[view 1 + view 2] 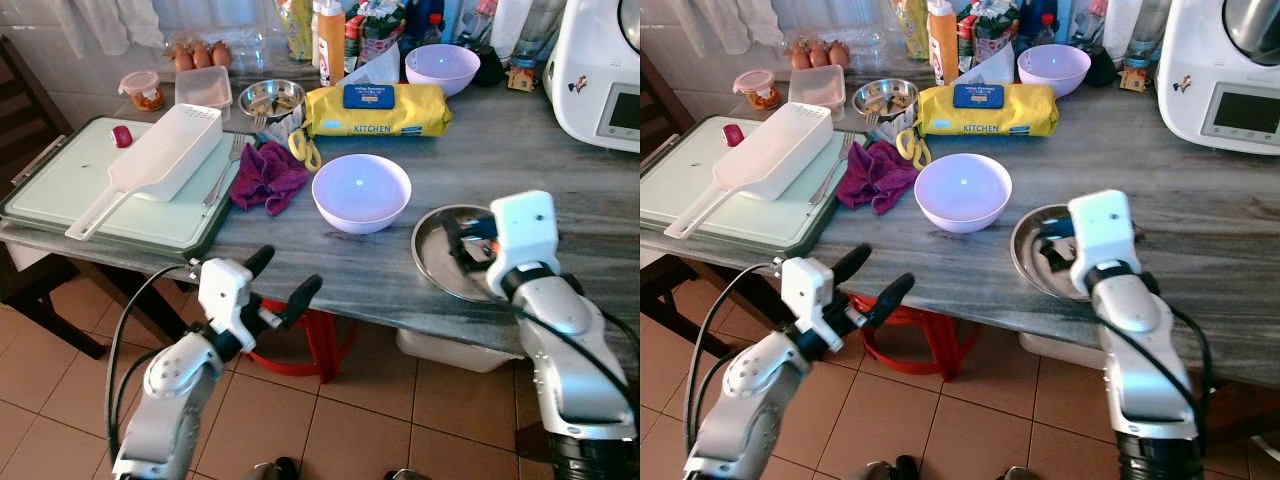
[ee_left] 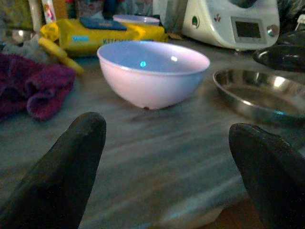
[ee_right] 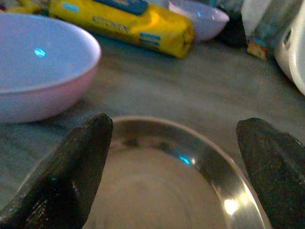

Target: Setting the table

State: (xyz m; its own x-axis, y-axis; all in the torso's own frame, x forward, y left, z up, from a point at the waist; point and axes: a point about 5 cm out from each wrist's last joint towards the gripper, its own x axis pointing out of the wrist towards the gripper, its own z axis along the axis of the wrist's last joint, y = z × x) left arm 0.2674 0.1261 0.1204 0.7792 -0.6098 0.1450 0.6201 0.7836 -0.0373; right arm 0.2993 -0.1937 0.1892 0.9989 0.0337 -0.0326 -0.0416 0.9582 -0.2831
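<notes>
Grey, streaked stone makes up the surface (image 1: 560, 190), where a shallow, shiny steel plate (image 1: 440, 262) lies at 3 o'clock of a smooth, round lilac bowl (image 1: 361, 192). Right gripper (image 3: 176, 167) hovers over the plate, fingers (image 3: 71, 176) spread apart, rim between them. Left gripper (image 1: 282, 276) hangs off the near edge, fingers released, bowl ahead at 12 o'clock.

Head cams look down over the desk (image 1: 520, 190); wrist cams sit low and close. All share the pink bowl (image 1: 361, 192) and steel plate (image 3: 190, 162).
</notes>
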